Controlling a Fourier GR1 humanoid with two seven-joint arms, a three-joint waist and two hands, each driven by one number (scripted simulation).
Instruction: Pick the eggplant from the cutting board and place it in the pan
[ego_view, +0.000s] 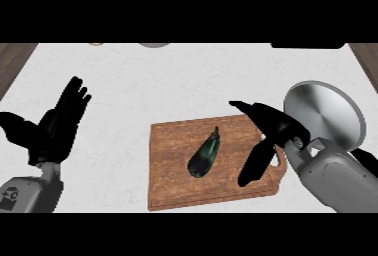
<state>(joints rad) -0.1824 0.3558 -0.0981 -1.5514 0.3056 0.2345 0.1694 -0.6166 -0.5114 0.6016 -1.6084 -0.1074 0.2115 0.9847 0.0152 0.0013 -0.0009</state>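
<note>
A dark green-purple eggplant (204, 154) lies lengthwise on the wooden cutting board (174, 189) in the middle of the counter. My right hand (270, 131) hovers over the board's right side, just right of the eggplant, open with fingers hanging down and not touching it. The silver pan (325, 113) sits at the right, partly behind my right forearm. My left hand (57, 125) rests open at the left edge, fingers up, away from the board.
The white counter has wooden strips at both far corners. A grey round object (153, 44), a small tan item (96, 43) and a dark object (308, 45) peek in at the far edge.
</note>
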